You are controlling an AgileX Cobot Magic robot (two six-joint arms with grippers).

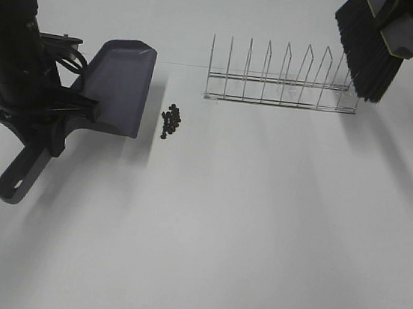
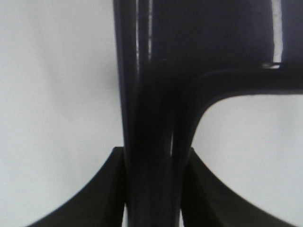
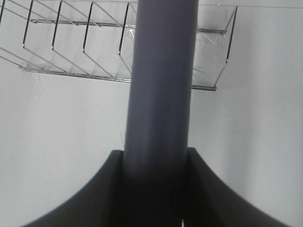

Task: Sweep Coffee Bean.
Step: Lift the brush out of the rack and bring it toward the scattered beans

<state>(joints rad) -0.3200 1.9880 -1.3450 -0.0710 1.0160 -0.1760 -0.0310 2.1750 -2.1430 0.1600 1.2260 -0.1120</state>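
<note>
Beans (image 1: pixel 171 121): loose heap just beside dustpan (image 1: pixel 122 84) lip; likely light, hard, prone to rolling
Left claw (image 2: pixel 152 189): clamped on dustpan handle
Right claw (image 3: pixel 154 189): clamped on brush (image 1: pixel 366 50) handle, raised well apart from beans
Hold: no pinching; gentle push with bristles

The wire rack (image 1: pixel 283 85) stands between the right gripper (image 3: pixel 154 189), clamped on the brush (image 1: pixel 365 57), and the coffee beans (image 1: pixel 171 121). Its upright prongs bar a straight low sweep toward the left gripper (image 2: pixel 151 189). The bristles overlap the rack's end nearest the right gripper in the high view. On the rack's near side the white table (image 1: pixel 256 243) lies open, with room for either arm to pass. Ahead of the left gripper, its dustpan (image 1: pixel 121 84) has its lip just beside the beans, a narrow strip of table between them.
</note>
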